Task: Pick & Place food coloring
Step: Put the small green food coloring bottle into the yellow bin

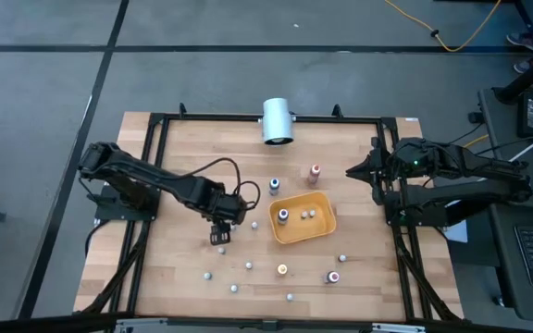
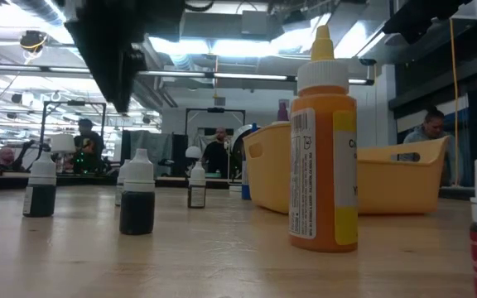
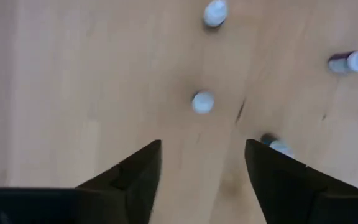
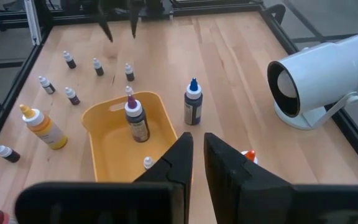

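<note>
The left gripper [image 1: 220, 237] hovers empty, jaws spread, at nine o'clock from the yellow tray [image 1: 302, 228]. Food coloring bottles [image 1: 249, 266] dot the table. The right gripper [image 1: 352, 170], at two o'clock, is slightly open, holding nothing.

1. Both arms are dark, near-black, built of slim jointed links.
2. The left arm [image 1: 146, 180] carries a thin black cable looping beside its wrist.
3. The right arm [image 1: 452, 171] shows a small green light near its wrist.
4. The left gripper [image 3: 201, 180] has two black, wedge-shaped fingers [image 3: 135, 177] tapering to points.
5. The right gripper [image 4: 197, 155] has matching dark, flat-sided fingers.
</note>
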Motion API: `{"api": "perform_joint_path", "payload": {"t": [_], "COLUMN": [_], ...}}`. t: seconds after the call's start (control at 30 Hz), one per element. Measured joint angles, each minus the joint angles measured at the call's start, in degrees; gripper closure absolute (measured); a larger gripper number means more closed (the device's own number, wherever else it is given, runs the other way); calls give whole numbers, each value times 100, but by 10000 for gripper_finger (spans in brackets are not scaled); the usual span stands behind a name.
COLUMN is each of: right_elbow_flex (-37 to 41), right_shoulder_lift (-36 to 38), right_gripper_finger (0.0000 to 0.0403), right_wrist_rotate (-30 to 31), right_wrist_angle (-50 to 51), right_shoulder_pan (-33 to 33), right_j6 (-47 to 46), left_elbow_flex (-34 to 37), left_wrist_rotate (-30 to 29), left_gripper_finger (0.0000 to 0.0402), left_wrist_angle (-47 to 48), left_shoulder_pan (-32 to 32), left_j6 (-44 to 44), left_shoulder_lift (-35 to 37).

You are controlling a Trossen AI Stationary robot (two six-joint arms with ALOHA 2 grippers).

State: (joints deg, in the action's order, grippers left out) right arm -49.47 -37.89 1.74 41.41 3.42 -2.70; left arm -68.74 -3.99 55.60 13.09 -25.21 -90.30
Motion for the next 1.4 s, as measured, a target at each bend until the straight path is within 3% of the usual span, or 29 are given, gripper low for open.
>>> {"api": "perform_joint_path", "payload": {"t": [0.13, 0.37, 0.73, 0.93, 1.4], "right_elbow_flex": [0, 0, 0, 0, 0], "right_shoulder_lift": [2, 0, 0, 2, 0], "right_gripper_finger": [359, 359, 359, 359, 359], "right_wrist_rotate": [10, 15, 17, 19, 25], "right_wrist_angle": [0, 24, 33, 50, 91], "right_shoulder_pan": [0, 0, 0, 0, 0], "right_j6": [-2, -2, 0, 29, 145], "left_elbow_flex": [434, 1095, 1762, 1792, 1792], "left_wrist_rotate": [-25, 54, 262, 416, 832], "left_gripper_finger": [154, 148, 148, 149, 242], "left_wrist_angle": [-805, -1361, -2531, -2636, -2973], "left_shoulder_pan": [-56, -133, -347, -386, -384], "left_j6": [397, 988, 931, 861, 901], "left_shoulder_lift": [0, 0, 0, -61, -415]}}
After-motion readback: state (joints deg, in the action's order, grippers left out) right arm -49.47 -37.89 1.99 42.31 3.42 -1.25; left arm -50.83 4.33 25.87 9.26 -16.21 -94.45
